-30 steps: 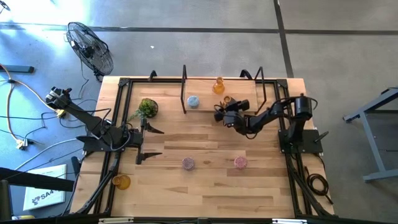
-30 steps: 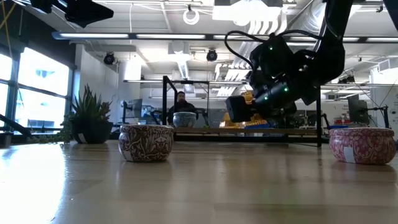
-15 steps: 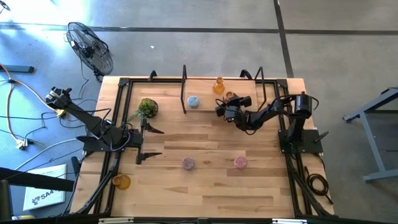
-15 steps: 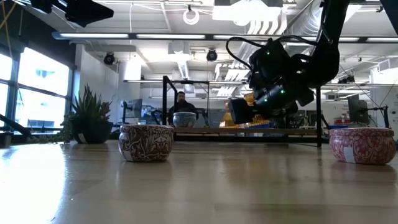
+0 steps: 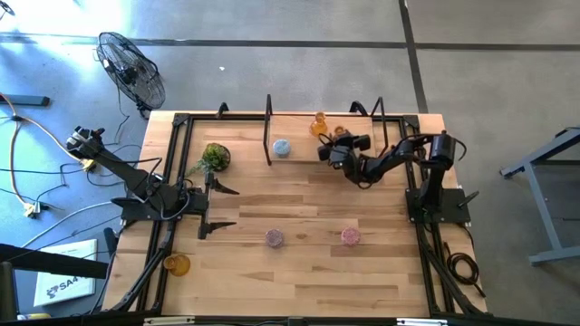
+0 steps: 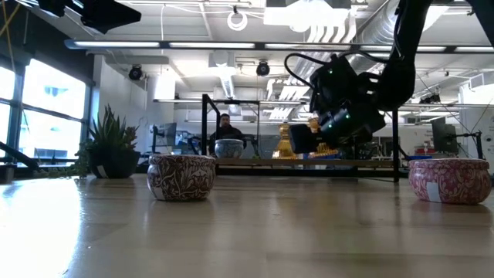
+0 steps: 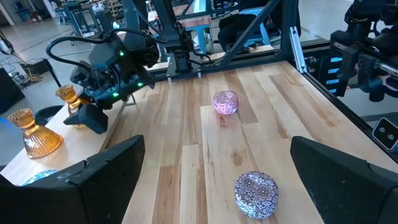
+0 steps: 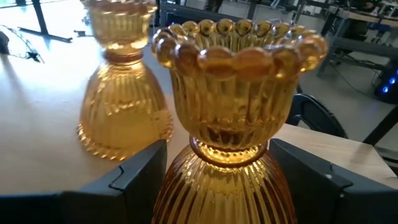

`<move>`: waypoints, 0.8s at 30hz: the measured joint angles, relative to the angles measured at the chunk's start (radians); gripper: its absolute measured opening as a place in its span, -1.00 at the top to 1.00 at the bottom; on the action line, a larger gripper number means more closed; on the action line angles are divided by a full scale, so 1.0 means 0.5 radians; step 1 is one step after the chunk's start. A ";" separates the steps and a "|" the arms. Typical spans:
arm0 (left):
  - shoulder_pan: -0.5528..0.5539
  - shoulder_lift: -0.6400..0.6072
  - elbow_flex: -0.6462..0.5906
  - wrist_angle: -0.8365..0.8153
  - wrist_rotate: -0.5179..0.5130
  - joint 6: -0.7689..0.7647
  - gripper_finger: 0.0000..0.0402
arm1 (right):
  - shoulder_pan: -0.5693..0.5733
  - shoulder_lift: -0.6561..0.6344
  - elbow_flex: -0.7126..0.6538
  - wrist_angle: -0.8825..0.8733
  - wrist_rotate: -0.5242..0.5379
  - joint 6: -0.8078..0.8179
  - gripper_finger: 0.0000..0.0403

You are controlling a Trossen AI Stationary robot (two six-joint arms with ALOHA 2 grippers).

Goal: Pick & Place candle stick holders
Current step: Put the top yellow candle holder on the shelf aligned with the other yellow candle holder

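My right gripper [image 5: 332, 147] is shut on an amber bottle-shaped candle stick holder [image 8: 236, 93] over the light-brown wooden platform [image 5: 299, 156] at the table's far edge. A second amber holder [image 5: 319, 124] stands on that platform just beyond it, and a pale blue round one [image 5: 282, 148] stands to its left. A lilac holder [image 5: 274, 237] and a pink holder [image 5: 350, 236] rest on the wood nearer the front. A third amber holder [image 5: 177, 264] sits at the near left corner. My left gripper [image 5: 220, 208] waits open at the table's left side. My right gripper pinches the amber holder's ribbed lower body [image 8: 186, 193], below its narrow neck, between its two fingers [image 8: 130, 177]. The fingers come nearly level from the table's right side. The holder stands upright, beaded rim up. Whether its base touches the platform I cannot tell.
A black frame with upright posts [image 5: 268, 127] borders the platform. A small green plant [image 5: 215, 157] stands at the far left. Black rails [image 5: 172, 181] run along both table sides. Open wood lies between the platform and the two front holders.
My right gripper has swung toward the table's far edge with the amber holder, which stays upright. It now stands close beside the second amber holder on the platform.
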 joint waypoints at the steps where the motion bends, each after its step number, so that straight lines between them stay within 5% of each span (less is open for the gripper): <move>1: 0.000 0.000 0.000 0.000 0.000 0.000 -0.98 | -0.013 -0.001 0.000 0.001 -0.001 0.005 -0.30; 24: 0.000 0.000 0.000 -0.002 0.000 0.000 -0.98 | -0.240 -0.002 0.001 -0.058 -0.009 0.016 -0.30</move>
